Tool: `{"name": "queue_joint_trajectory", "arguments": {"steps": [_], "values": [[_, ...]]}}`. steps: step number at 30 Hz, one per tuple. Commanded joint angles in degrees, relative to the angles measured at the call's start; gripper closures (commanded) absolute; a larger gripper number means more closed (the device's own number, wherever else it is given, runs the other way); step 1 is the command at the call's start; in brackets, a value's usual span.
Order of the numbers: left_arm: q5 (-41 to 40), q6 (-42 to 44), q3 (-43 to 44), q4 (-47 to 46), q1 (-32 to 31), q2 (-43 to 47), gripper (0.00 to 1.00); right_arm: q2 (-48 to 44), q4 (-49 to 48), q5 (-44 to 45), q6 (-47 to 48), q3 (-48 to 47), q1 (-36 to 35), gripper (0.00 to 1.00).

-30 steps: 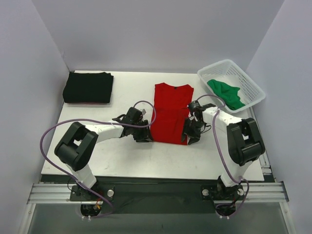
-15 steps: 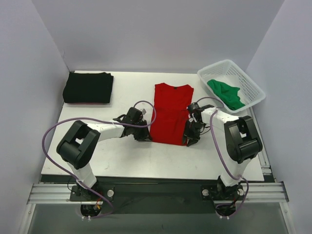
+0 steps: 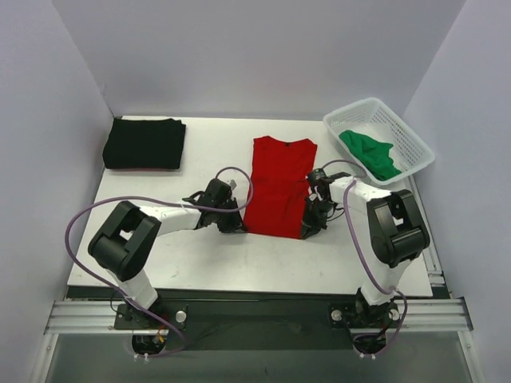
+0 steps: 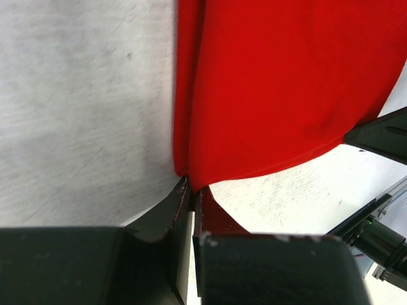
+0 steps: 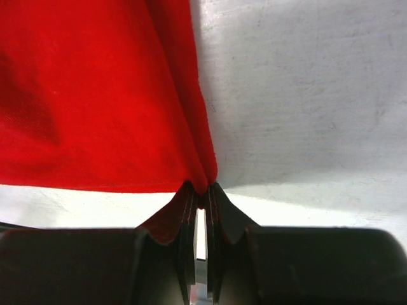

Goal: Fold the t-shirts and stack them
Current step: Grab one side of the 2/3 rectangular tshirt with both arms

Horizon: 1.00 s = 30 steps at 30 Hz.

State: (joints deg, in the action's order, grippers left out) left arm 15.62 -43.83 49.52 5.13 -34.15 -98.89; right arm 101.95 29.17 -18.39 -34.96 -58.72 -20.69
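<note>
White worktop point(image 3: 271, 263), plain pale walls on three sides.

Top view: bright red cloth short-sleeved t-shirt point(image 3: 279, 183) lies flat mid-worktop. It looks already folded to a narrow strip, collar at the far end. Left hand point(image 3: 234, 224) sits at its near-left hem corner, right hand point(image 3: 310, 228) at its near-right corner. Folded black t-shirt point(image 3: 144, 144) is well off to the red shirt's far left. Crumpled green t-shirt point(image 3: 369, 153) sits in a white plastic mesh basket point(image 3: 417, 146) to its far right.

Left wrist view: fingers clamped tight on the red hem corner, doubled edge in the pinch.

Right wrist view: same, jaws closed on the other corner, cloth puckering into the grip.

Handling, my read: light, limp, zero stiffness. It will sag between the two grips and the layers may slide apart. Corner pinches look right. The next move is probably a small, slow adjustment at the hem, then both hands letting go.
</note>
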Motion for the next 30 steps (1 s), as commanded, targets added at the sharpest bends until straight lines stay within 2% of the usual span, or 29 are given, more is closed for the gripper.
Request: {"name": "queue_joint_trajectory", "arguments": {"steps": [1, 9, 15, 23, 30], "values": [[-6.4, -0.5, -3.9, 4.5, -0.3, 2.0, 1.00, -1.2, 2.4, 2.3, -1.1, 2.1, -0.1, 1.00], [-7.5, -1.2, -4.3, 7.4, -2.5, 7.7, 1.00, -5.4, 4.4, 1.1, -1.9, 2.9, -0.9, 1.00], [-8.5, -0.5, -3.5, 14.3, -2.8, 13.5, 1.00, -11.9, 10.0, 0.9, -2.7, 2.7, -3.0, 1.00], [-7.2, 2.3, -1.4, 28.6, -3.6, 22.9, 1.00, -22.7, 18.8, 1.5, -3.6, 1.7, -4.9, 1.00], [-5.9, 2.2, -0.2, 42.1, -5.3, 32.4, 1.00, -30.8, 28.3, 1.8, -6.6, 1.9, -9.4, 1.00]]}}
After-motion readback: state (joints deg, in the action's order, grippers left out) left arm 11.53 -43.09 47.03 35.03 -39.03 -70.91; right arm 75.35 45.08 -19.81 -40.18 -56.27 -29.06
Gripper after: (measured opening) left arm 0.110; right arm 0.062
